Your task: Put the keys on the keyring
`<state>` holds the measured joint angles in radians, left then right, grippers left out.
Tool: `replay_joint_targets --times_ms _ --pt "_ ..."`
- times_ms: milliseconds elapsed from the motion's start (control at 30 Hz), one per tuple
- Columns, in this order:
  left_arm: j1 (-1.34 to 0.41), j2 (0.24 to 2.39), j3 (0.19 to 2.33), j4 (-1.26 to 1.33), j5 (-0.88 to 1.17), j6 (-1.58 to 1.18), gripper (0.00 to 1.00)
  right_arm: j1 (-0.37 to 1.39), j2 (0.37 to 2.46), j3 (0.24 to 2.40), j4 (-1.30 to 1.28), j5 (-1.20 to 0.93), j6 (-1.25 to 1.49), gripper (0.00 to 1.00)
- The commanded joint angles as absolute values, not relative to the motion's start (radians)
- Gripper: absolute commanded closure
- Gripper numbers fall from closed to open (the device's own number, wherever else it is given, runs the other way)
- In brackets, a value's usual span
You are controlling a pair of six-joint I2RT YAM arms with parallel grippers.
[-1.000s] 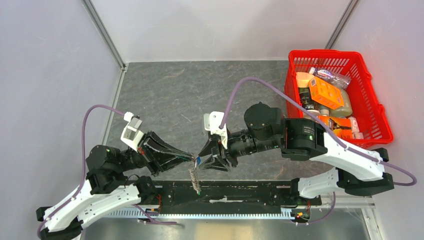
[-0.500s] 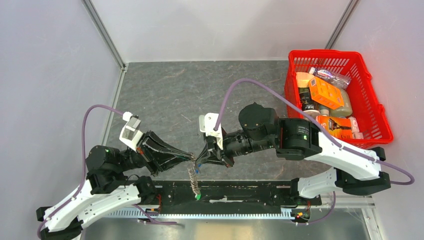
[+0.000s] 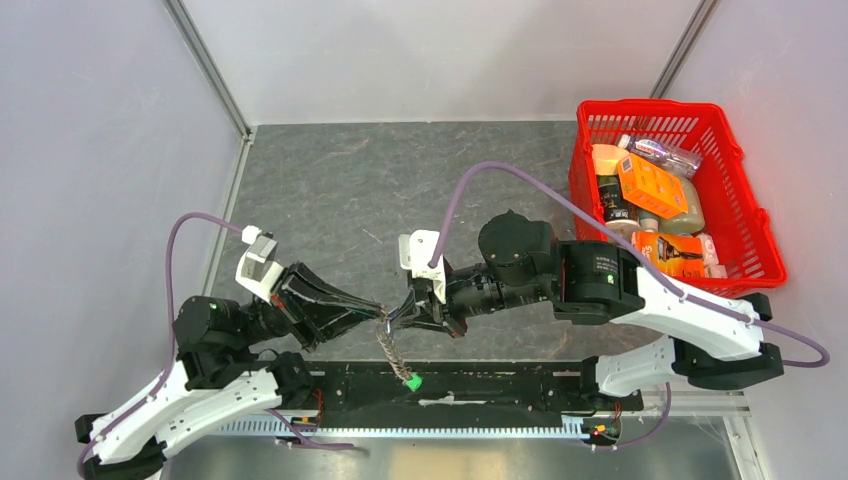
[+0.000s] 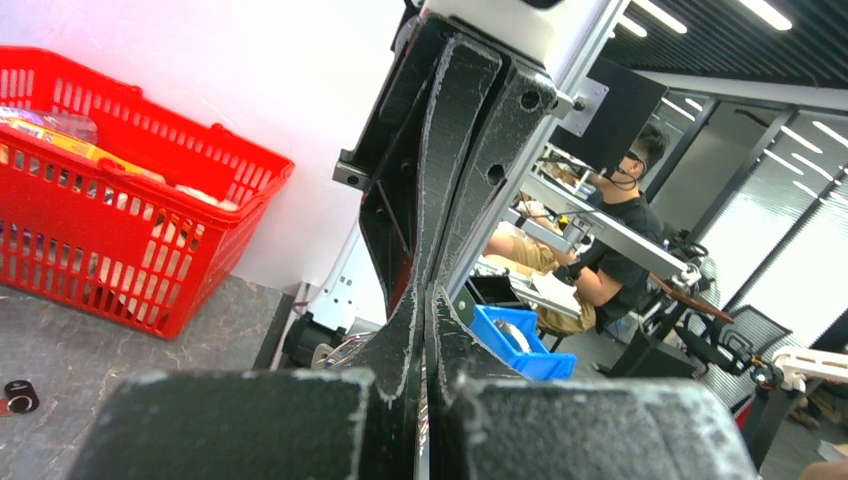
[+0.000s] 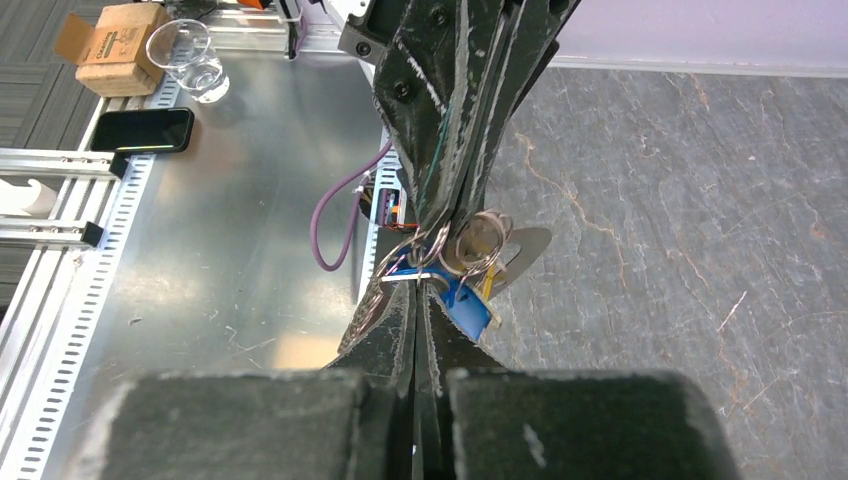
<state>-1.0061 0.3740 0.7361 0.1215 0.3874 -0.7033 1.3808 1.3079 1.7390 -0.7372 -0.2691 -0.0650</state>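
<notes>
You are holding your left gripper (image 3: 378,316) with its fingers pressed together, pinching the keyring (image 5: 437,243) at their very tips. Your right gripper (image 3: 402,316) is meeting it nose to nose, so the two sets of tips are all but touching, high over the near part of the table (image 3: 400,180). The right gripper's fingers are lying pressed together as well, closing into the bundle of wire loops and keys (image 5: 480,250). Whether they are nipping a key or only a loop of the ring, you cannot tell from these views. In the right wrist view a blue cap (image 5: 468,315) is sitting just to the right of the right gripper's fingertips and touching them. A sliver of yellow cap (image 5: 487,287) is peeking out just beyond it, and a silver key is lying between the two grippers' tips, ringed by the loops. A twisted chain (image 3: 390,350) is hanging straight down from where the tips are meeting, with the green tag (image 3: 411,381) dangling at its end, below both grippers. A red basket (image 3: 650,103) full of goods is standing well behind the right gripper, out past its wrist. Off to the right gripper's left, well apart, a glass (image 5: 190,58) and a phone (image 5: 140,130) are resting on a metal bench.
</notes>
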Motion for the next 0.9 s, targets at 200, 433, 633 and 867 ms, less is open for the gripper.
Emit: replay_joint_targets --times_ms 200,433,633,867 --pt "-1.006 0.344 0.709 0.223 0.252 -0.731 0.98 1.423 1.260 1.705 -0.669 -0.236 -0.092 1.00" --pt "-1.006 0.346 0.690 0.252 0.217 -0.746 0.98 1.448 1.270 1.714 -0.680 -0.189 -0.117 1.00" --pt "-1.007 0.339 0.666 0.288 0.179 -0.774 0.98 1.482 1.287 1.725 -0.686 -0.116 -0.160 1.00" --pt "-1.007 0.335 0.642 0.313 0.138 -0.804 0.98 1.524 1.314 1.744 -0.691 -0.028 -0.215 1.00"
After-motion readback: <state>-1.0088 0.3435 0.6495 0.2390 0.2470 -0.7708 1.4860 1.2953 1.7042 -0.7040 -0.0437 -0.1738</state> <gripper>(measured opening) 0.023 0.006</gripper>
